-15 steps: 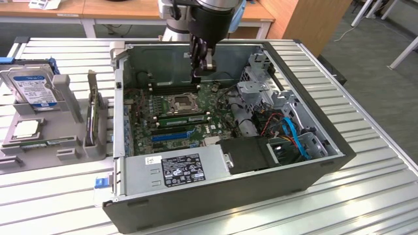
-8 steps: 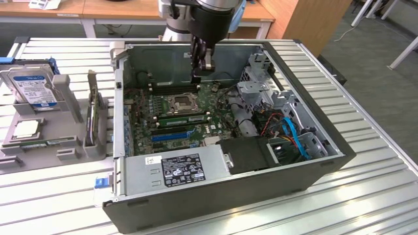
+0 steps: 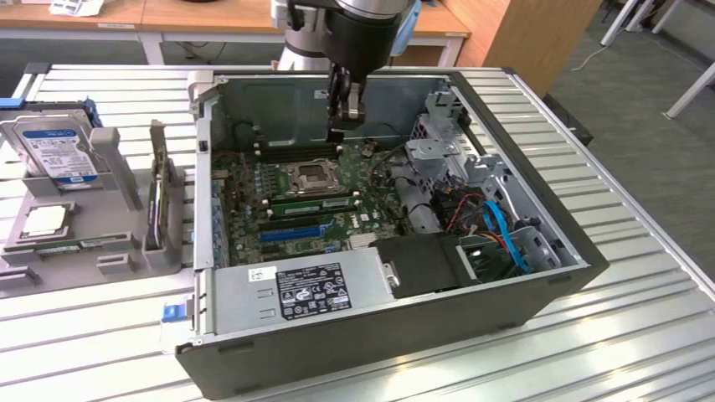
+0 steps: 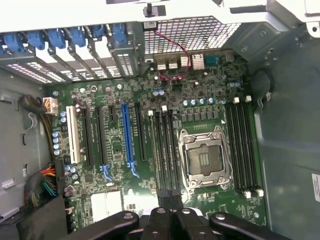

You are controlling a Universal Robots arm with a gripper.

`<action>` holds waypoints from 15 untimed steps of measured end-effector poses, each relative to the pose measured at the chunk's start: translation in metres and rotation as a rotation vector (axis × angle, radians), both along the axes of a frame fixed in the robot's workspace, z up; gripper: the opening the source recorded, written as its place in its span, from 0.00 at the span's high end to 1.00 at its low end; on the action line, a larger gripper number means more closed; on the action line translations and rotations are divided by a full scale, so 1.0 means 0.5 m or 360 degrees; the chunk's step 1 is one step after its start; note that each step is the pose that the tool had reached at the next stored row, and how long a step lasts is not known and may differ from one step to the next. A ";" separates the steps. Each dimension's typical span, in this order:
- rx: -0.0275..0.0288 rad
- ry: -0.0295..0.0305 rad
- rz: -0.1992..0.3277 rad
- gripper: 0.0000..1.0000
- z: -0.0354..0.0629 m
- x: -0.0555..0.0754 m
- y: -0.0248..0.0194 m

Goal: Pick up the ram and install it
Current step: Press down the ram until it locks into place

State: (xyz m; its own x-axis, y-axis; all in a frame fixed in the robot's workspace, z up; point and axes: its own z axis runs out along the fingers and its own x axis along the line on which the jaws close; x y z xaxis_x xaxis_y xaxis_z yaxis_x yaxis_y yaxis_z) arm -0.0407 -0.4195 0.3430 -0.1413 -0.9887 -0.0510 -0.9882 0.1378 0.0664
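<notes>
My gripper point(image 3: 336, 134) hangs inside the open computer case point(image 3: 537, 293), above the motherboard point(image 3: 335, 222) near the case's far wall. Its fingers are shut and nothing shows between them. In the wrist view the shut gripper point(image 4: 170, 197) sits over the dark memory slots point(image 4: 162, 150) beside the empty processor socket point(image 4: 205, 157). One green ram point(image 3: 315, 202) stands in a slot just in front of the socket in the exterior view. Another green ram point(image 3: 106, 243) lies along the front of the grey rack point(image 3: 112, 167) outside the case, on the exterior view's left.
The rack also holds a hard drive point(image 3: 56, 151), a square silver processor chip point(image 3: 45, 219) and upright boards point(image 3: 162, 201). Inside the case are a blue expansion slot point(image 3: 296, 230), a power supply point(image 3: 301, 289), drive cages and cables point(image 3: 497, 226). More empty slots point(image 4: 242, 145) lie beyond the socket.
</notes>
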 end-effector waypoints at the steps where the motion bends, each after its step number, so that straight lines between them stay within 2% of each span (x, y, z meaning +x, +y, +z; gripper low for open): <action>1: 0.00000 0.00000 -0.0008 0.90 0.000 0.000 0.0000; 15: -0.00001 -0.00001 -0.0116 0.90 0.000 0.000 0.0000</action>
